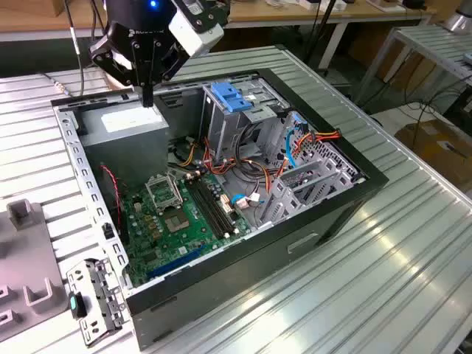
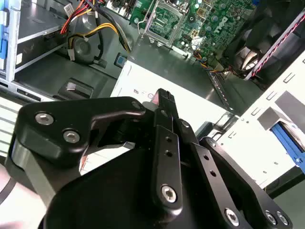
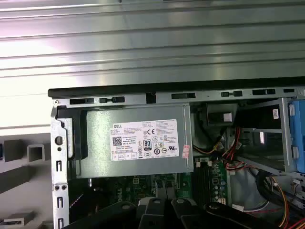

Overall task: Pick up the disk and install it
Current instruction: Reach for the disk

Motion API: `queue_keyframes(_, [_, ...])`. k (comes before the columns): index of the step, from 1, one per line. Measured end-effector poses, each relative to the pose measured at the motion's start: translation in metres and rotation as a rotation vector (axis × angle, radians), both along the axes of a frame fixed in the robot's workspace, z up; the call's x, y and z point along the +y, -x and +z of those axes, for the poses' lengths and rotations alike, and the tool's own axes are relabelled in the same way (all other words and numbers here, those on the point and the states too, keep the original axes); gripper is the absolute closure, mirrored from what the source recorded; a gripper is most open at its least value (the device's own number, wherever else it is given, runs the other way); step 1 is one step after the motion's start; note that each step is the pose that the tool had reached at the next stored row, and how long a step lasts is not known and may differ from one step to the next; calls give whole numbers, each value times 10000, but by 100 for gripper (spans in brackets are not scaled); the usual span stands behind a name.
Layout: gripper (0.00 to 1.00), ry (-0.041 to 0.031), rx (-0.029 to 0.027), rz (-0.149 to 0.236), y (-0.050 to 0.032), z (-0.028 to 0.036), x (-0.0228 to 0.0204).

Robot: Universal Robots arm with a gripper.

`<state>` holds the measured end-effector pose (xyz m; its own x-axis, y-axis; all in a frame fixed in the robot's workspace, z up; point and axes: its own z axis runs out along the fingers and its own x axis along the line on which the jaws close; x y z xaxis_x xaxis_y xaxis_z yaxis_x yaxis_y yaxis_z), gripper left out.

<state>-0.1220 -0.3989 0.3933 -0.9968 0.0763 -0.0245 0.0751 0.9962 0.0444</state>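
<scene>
My gripper (image 1: 147, 98) hangs over the back corner of the open computer case (image 1: 346, 193), on the exterior view's left. Its fingers are shut on nothing. The tips (image 2: 164, 97) hover just above the grey power-supply box (image 1: 131, 123) with its white sticker (image 3: 144, 139). In the second wrist view a flat pale part with blue rails (image 2: 287, 134) lies beyond the case wall and is cut off by the picture's edge. It may be the disk, but I cannot tell for sure.
A metal drive cage with a blue latch (image 1: 231, 96) stands at the case's back, with red and orange cables beside it. The green motherboard (image 1: 175, 215) covers the case floor. On the ribbed table lie a grey fixture (image 1: 26, 258) and a loose metal bracket (image 1: 96, 299).
</scene>
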Motion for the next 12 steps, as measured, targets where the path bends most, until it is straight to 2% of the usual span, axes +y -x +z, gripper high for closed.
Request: queue_keyframes(12, [89,0,5,0,82,-3,0])
